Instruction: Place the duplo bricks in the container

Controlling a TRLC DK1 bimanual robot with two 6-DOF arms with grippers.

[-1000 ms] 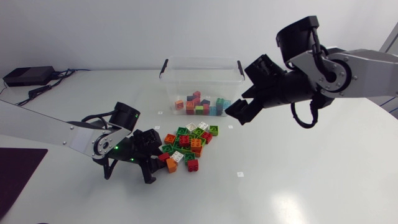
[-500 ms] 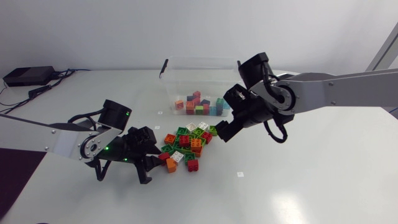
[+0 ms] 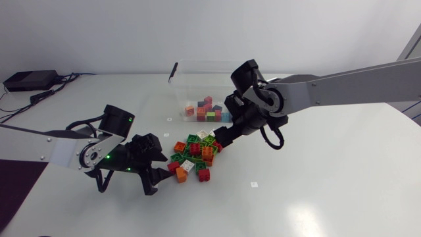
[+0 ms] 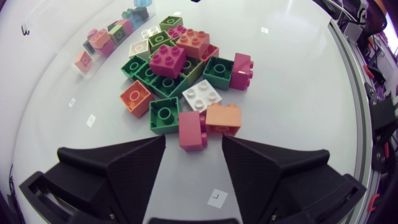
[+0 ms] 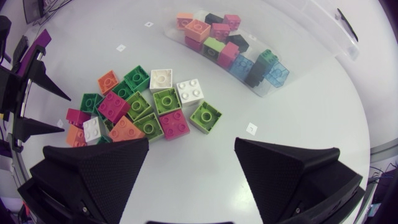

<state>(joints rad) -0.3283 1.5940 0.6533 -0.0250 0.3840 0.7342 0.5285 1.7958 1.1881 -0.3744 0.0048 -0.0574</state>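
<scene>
A pile of duplo bricks in green, red, orange and white lies mid-table. My left gripper sits low at the pile's near-left edge. It is open, with a red brick and an orange brick just ahead of its fingertips and neither one touched. My right gripper hangs open over the pile's far-right side, nothing between its fingers. A light green brick lies ahead of it. The clear container behind the pile holds several bricks.
A black lid clip sticks up at the container's left rim. Small white markers dot the tabletop. The two arms face each other across the pile, with bare table to the right and front.
My right arm has swung down and left from beside the container to the pile's far side. My left arm has shifted slightly left, and its gripper stays at the pile's edge.
</scene>
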